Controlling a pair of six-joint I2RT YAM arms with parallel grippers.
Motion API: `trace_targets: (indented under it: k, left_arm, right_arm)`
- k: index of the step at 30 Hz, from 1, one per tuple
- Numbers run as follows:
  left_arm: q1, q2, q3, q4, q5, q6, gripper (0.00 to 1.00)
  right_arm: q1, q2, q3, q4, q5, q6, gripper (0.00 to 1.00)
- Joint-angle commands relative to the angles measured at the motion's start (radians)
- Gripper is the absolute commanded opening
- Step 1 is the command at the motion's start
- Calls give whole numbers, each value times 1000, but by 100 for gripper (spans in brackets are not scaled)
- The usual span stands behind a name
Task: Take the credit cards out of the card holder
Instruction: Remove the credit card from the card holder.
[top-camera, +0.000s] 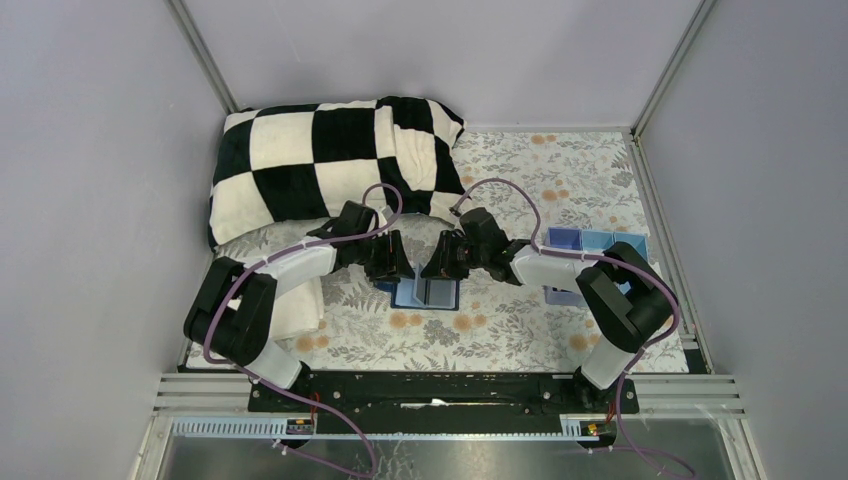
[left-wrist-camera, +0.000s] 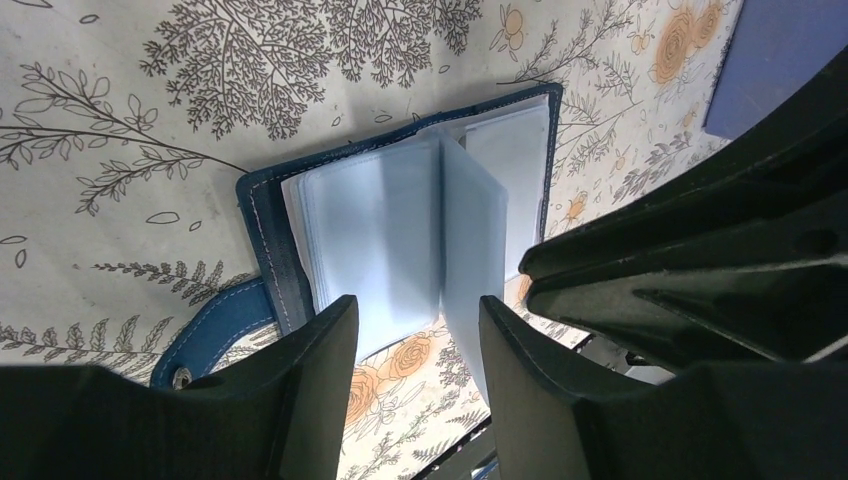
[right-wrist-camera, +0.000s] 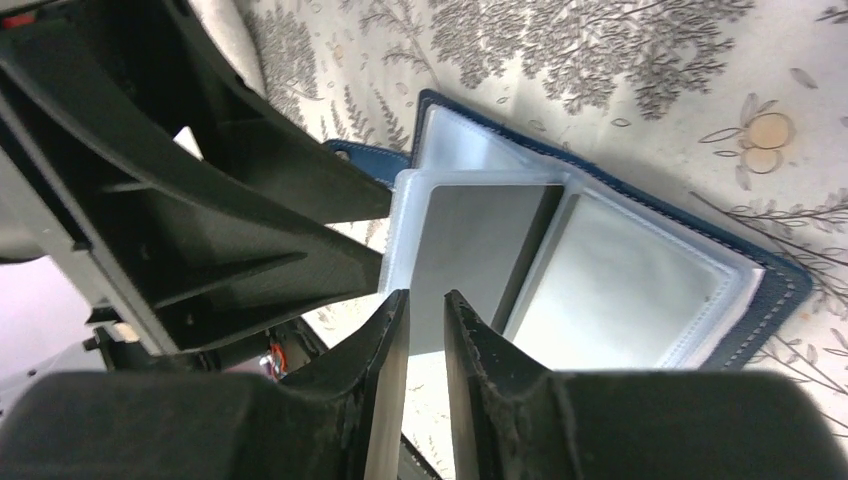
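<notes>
Card holder (top-camera: 427, 293) lies open on the floral cloth (top-camera: 560, 170). Left gripper (left-wrist-camera: 418, 302) is held open astride its raised sleeve (left-wrist-camera: 470, 230); right gripper (right-wrist-camera: 425, 295) is narrowed there — grip unclear. Only the grey card (right-wrist-camera: 470, 255) should be pinched — squarely.

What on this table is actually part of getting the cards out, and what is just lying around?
Part of the job: the open card holder, its clear sleeves, the left gripper and right gripper over it.

Just lying about: the checkered pillow, the blue tray, the white cloth, the floral table cover.
</notes>
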Motion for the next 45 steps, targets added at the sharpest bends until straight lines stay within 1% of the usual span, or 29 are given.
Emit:
trace_targets:
  k: [1,4,7,9,11,13,15,20,22,25,32,36,39,43,45]
  left_arm:
    - [5,-37,1,46,4,-11,52]
    - [1,-83,9,22,-97,-3,55]
    - [-41,-117,44,-59,-303,37,57]
    - [-67,-132,63,-105,-401,45,57]
    - [-73,-157,56,-103,-424,40,57]
    - [-73,-174,43,-85,-418,32,56]
    - [-73,-167,31,-61,-375,32,55]
    - [-73,-48,19,-27,-241,18,53]
    - [-73,-8,13,-19,-215,6,51]
    - [-73,41,13,-28,-217,-7,50]
    - [-73,91,2,-60,-256,-7,48]
    - [-73,99,-4,-73,-274,-1,48]
    - [-73,113,0,-81,-279,1,48]
    - [-73,128,2,-79,-264,1,48]
    - [-73,126,1,-75,-258,0,48]
  right_arm:
    - [9,-29,13,-40,79,-2,27]
    - [9,-34,9,-61,101,-7,30]
    - [9,-26,8,-71,106,-4,31]
    - [8,-13,12,-71,99,-2,30]
    - [8,-2,18,-70,89,0,30]
    - [11,9,26,-72,82,2,29]
    - [10,21,32,-70,73,6,29]
    - [9,55,43,-62,42,23,29]
    - [10,69,42,-57,35,27,29]
    - [10,84,20,-27,27,44,31]
    - [8,101,-17,20,36,92,36]
    - [9,100,-45,18,97,128,40]
    - [9,104,-64,32,112,153,41]
    - [8,132,-83,91,79,199,42]
    - [8,143,-104,146,63,233,40]
